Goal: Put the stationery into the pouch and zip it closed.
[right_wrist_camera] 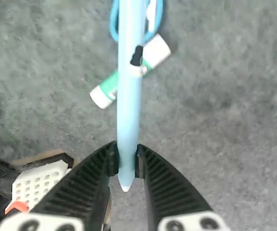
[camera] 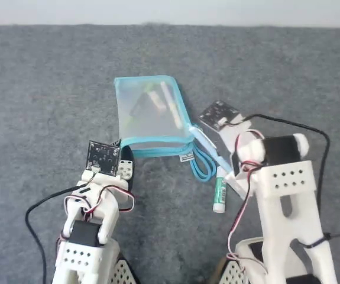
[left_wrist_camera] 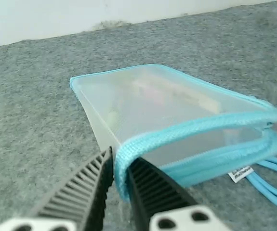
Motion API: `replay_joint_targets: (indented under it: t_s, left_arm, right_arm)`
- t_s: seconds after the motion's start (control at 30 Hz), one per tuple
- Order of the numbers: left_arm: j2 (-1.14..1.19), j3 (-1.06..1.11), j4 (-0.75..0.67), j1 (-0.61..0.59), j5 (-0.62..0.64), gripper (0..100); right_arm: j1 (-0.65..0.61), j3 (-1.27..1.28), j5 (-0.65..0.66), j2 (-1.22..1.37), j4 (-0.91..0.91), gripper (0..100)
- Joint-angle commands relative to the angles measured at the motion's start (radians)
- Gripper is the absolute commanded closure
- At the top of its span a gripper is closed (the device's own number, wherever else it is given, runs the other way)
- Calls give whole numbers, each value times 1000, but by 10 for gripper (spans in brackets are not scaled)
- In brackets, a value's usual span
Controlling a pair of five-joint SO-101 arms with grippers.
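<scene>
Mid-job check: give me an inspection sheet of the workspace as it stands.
Surface: grey mat, flat.
Job's things: pouch with items inside; pen pointing at its edge; glue stick lying on the mat.
Clutter: nothing seen.
Grippers: left gripper shut on the pouch's rim; right gripper shut on the pen.
Cables: black cables running along the arms.
Surroundings: white wall behind.

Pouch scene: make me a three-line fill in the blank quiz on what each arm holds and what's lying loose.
1. The fingers of the left gripper are shut on the edge of the ____.
2. The right gripper holds a light blue ____.
3. The green and white glue stick lies loose on the ____.
Missing words: pouch; pen; table.
</scene>
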Motion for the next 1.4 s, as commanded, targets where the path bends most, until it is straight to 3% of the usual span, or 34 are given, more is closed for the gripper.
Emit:
replay_joint_targets:
  t_s: [0.0,0.27,0.57,0.77,0.9,1.0,1.2,1.37]
  left_arm:
    - [-17,-54,-18,-12,-2,988]
    - [-17,-54,-20,-9,-2,988]
    - [-17,-54,-20,-12,-2,988]
    - [-17,-58,-20,-8,-2,988]
    - [-17,-58,-21,-11,-2,988]
    - [-17,-53,-52,-23,2,988]
    - [-11,-91,-104,-229,141,988]
    - [-9,-88,-101,-199,126,988]
  right_arm:
    - [-53,-60,-23,-44,44,993]
    - [-73,-259,-91,-27,44,993]
    - [-79,-443,-253,282,47,993]
    - [-283,-416,-299,329,47,993]
    - [-403,-362,-278,329,47,993]
    - [-403,-334,-253,298,42,993]
    - [-372,-221,-186,156,36,993]
    - [-372,-166,-175,102,41,993]
